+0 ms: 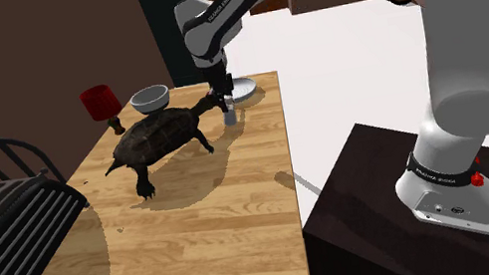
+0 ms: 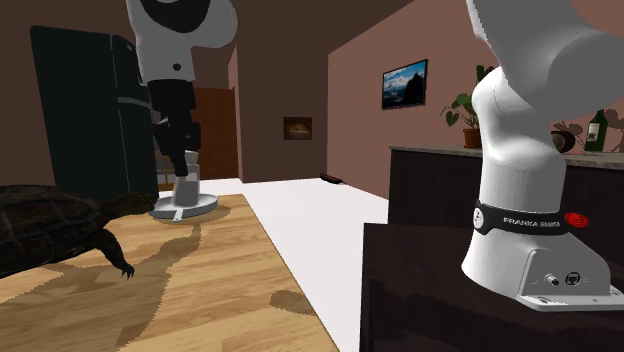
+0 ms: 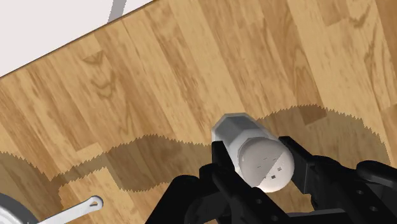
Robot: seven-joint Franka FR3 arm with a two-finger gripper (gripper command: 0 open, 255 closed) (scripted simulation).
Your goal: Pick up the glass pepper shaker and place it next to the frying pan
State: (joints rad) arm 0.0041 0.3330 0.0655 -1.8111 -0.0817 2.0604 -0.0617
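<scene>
Clasping the pepper shaker (image 3: 240, 135), a pale grey faceted body under a rounded white cap dotted with small holes, and holding it upright with the cap toward the wrist camera. Pinching it with the gripper (image 3: 257, 158), narrowed just to the shaker's width, black fingers (image 3: 222, 162) lying against opposite sides. Holding it low at the wooden table (image 3: 159, 76), near the edge bordering the white floor. Not showing clearly whether the base is touching the wood or hanging just above it.

Sitting just beside the frying pan (image 1: 245, 88), a shallow silvery-grey dish lying just beyond the shaker in the shoulder view and directly behind it in the second exterior view. Reaching down next to a dark turtle figure (image 1: 160, 138), standing on the table to the shoulder view's left of the shaker and stretching its head toward the gripper. Showing, farther along that side, a grey bowl (image 1: 150, 98) and a red object (image 1: 99, 100) on a dark foot, both near the table's far edge and well apart from the shaker. Casting a jagged shadow across the planks.

Showing a black slatted chair (image 1: 6, 235) at the shoulder view's lower left and the dark box stand (image 1: 346, 216) under the white arm's base at the lower right. Taking in, from the second exterior view, a dark refrigerator (image 2: 80, 110) behind the table, a framed picture (image 2: 404, 84) on the brown wall, and a potted plant (image 2: 463, 108) and a bottle (image 2: 598, 125) on a dark counter.
</scene>
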